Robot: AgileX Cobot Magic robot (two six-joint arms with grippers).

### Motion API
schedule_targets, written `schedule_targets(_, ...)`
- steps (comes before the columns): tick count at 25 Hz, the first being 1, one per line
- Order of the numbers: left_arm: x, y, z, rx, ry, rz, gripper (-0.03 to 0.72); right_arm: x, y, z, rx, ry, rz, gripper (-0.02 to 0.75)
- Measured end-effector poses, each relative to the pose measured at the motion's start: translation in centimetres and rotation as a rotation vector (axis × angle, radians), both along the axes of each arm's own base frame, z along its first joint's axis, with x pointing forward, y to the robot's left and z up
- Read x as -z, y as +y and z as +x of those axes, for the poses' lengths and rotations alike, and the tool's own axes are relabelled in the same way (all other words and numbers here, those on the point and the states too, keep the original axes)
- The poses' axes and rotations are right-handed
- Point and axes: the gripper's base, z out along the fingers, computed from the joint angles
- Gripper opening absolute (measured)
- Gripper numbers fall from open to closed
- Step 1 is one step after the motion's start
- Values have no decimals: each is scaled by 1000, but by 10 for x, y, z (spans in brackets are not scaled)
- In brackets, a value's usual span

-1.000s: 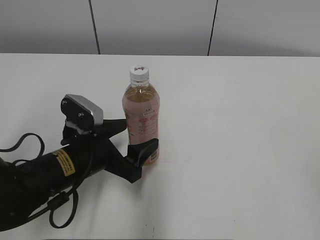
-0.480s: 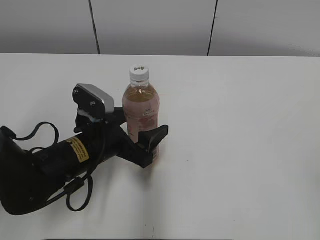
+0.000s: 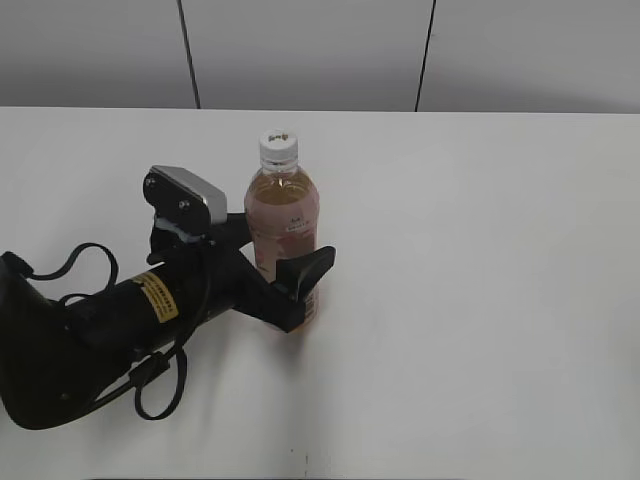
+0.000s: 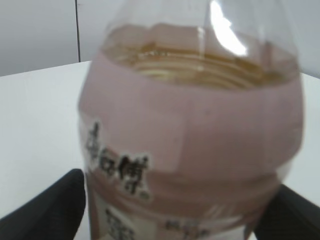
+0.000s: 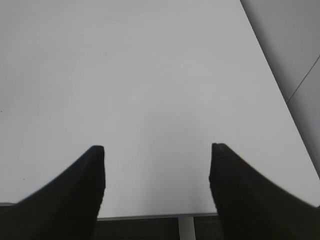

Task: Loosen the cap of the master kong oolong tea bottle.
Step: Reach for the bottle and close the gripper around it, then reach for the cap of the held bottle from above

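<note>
The master kong oolong tea bottle (image 3: 285, 205) stands upright on the white table, amber tea inside and a pale pink label around it. Its white ribbed cap (image 3: 279, 148) is on top and nothing touches it. My left gripper (image 3: 290, 245) reaches in from the left, and its black fingers lie against both sides of the lower label. The left wrist view shows the bottle (image 4: 190, 125) close up between the two fingertips (image 4: 175, 210); the cap is out of that view. My right gripper (image 5: 157, 165) is open and empty above the table near an edge; it is outside the exterior view.
The white table (image 3: 480, 250) runs wide to the right of the bottle and in front of it. A grey panelled wall (image 3: 300, 50) stands behind it. The left arm's black body and cables (image 3: 100, 330) lie at the front left. The table's edge (image 5: 150, 216) shows under the right gripper.
The left arm moved right and forward until its fingers came around the bottle, then nearly stopped; the fingers stayed open. The bottle has not moved.
</note>
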Motion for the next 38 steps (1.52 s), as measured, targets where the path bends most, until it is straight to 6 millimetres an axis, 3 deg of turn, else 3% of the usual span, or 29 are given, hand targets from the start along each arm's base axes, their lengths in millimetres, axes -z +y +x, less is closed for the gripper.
schedule_targets(9,0,0,0,-1,0,0,540,0,0,0,0,0,0,486)
schedule_targets(14,0,0,0,-1,-5,4,389,0,0,0,0,0,0,485)
schedule_targets(22,-4,-2,-3,49,-10,28,389,0,0,0,0,0,0,484)
schedule_targets(29,-24,-4,-5,88,-57,47,389,0,0,0,-1,1,-2,484)
schedule_targets(33,-36,-2,-6,94,-86,128,389,-2,3,13,-21,78,5,484)
schedule_targets(38,-33,3,-8,107,-67,296,389,-16,18,46,-170,140,40,484)
